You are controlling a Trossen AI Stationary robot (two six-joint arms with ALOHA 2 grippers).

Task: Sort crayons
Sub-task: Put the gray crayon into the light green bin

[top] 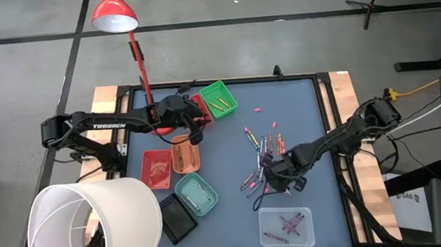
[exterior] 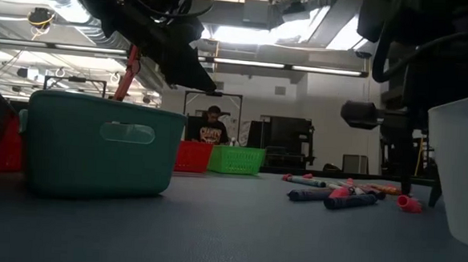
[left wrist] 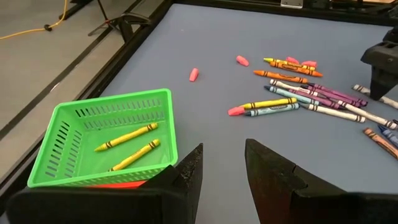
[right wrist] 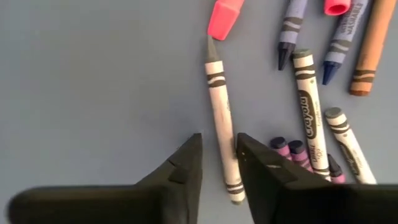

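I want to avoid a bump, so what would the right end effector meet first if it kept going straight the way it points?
The right end effector already straddles a white crayon. Straight on, it would likely meet that crayon and the table right below, though depth is unclear.

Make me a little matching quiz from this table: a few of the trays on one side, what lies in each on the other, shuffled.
Trays:
1. green tray
2. clear tray
3. orange tray

Contents:
A. purple and pink crayons
B. orange crayons
C. yellow crayons

Pairs: 1-C, 2-A, 3-B.
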